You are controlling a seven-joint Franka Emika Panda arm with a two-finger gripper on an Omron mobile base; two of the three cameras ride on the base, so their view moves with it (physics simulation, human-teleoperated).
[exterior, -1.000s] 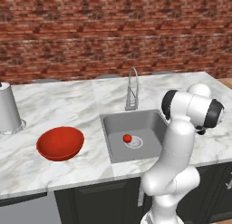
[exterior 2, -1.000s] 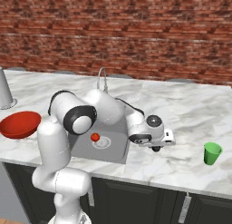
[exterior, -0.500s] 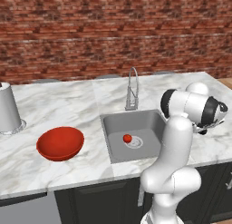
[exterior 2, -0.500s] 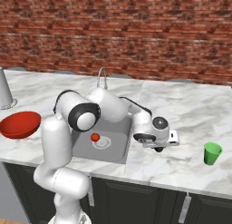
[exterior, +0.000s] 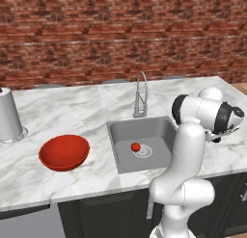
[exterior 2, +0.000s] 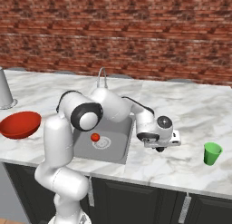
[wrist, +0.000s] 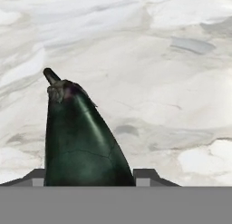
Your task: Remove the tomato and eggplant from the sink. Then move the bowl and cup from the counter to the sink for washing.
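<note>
Marble tabletop [exterior: 72,112], white with grey veins, set over dark cabinets and backed by a red brick wall [exterior: 96,34].

Sink [exterior: 124,131]: grey square basin recessed in the tabletop, round drain, thin curved metal faucet [exterior: 140,95] at its rear edge.

Tomato [exterior: 135,147]: small shiny red ball on the sink floor, touching or just beside the drain.

Eggplant [wrist: 81,137]: dark oblong with the stem end pointing toward the upper left in the hand view, standing between the two finger tips [wrist: 145,175] of the claw [wrist: 90,177]; marble lies behind it. Whether it touches the tabletop cannot be told.

Claw, right base view [exterior 2: 159,148]: out past the sink's right edge, over the tabletop, between sink and cup. Its tips stand partway apart with the eggplant filling the gap between them; the pads' contact is hidden, so a firm grip cannot be confirmed.

Bowl [exterior: 64,152]: wide, shallow, plain red, on the tabletop left of the sink, well apart from it.

Cup [exterior 2: 211,153]: small, green, upright on the tabletop, right of the claw.

Canister [exterior: 9,115]: grey cylinder, far left of the tabletop, behind the bowl.
</note>
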